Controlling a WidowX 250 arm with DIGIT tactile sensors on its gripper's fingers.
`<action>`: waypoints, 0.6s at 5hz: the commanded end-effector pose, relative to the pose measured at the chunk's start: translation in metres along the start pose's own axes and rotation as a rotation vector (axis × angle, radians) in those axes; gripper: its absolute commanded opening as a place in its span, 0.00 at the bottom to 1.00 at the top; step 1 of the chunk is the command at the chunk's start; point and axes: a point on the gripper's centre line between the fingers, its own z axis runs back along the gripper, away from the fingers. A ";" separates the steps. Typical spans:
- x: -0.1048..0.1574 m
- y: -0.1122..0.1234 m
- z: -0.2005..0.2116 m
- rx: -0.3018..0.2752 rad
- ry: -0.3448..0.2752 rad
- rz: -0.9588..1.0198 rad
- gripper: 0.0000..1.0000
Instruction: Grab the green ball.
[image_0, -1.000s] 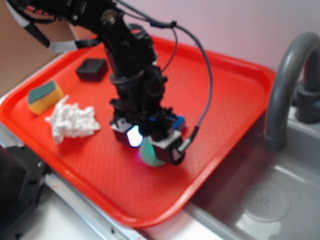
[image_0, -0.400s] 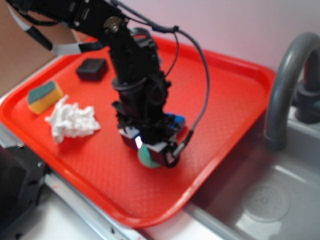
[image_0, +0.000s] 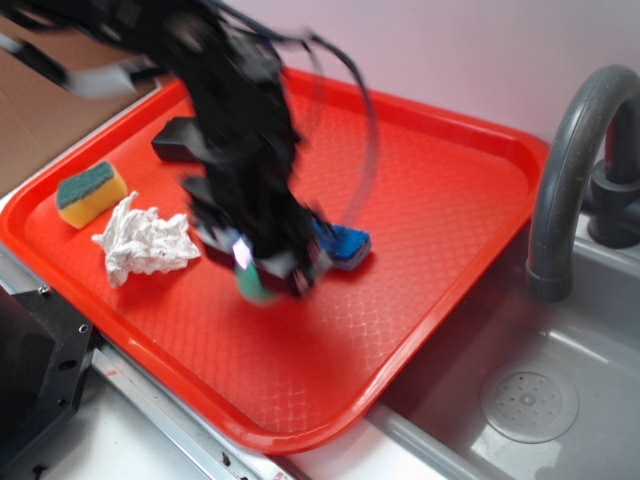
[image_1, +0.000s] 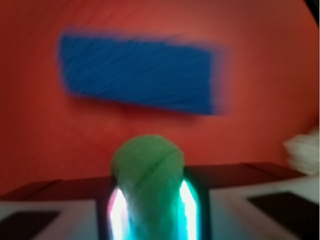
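Observation:
The green ball (image_1: 149, 172) is pinched between my gripper's (image_1: 149, 200) two fingers in the wrist view, with a dark seam line across it. In the exterior view the gripper (image_0: 262, 272) is blurred by motion and holds the ball (image_0: 252, 285) just above the red tray (image_0: 440, 170), near the tray's middle front. The jaws are shut on the ball.
A blue sponge (image_0: 343, 243) lies on the tray just right of the gripper and shows in the wrist view (image_1: 140, 77). A crumpled white tissue (image_0: 142, 240), a yellow sponge with a green top (image_0: 90, 192) and a black block (image_0: 172, 140) lie left. A grey faucet (image_0: 570, 160) and sink (image_0: 530, 400) stand right.
The arm has moved left and slightly up with the ball held in it. The blue sponge, partly hidden before behind the gripper, now shows more fully.

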 end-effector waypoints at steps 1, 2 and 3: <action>0.009 0.050 0.105 -0.226 -0.220 0.237 0.00; 0.011 0.074 0.155 -0.247 -0.246 0.327 0.00; 0.014 0.070 0.143 -0.150 -0.250 0.326 0.00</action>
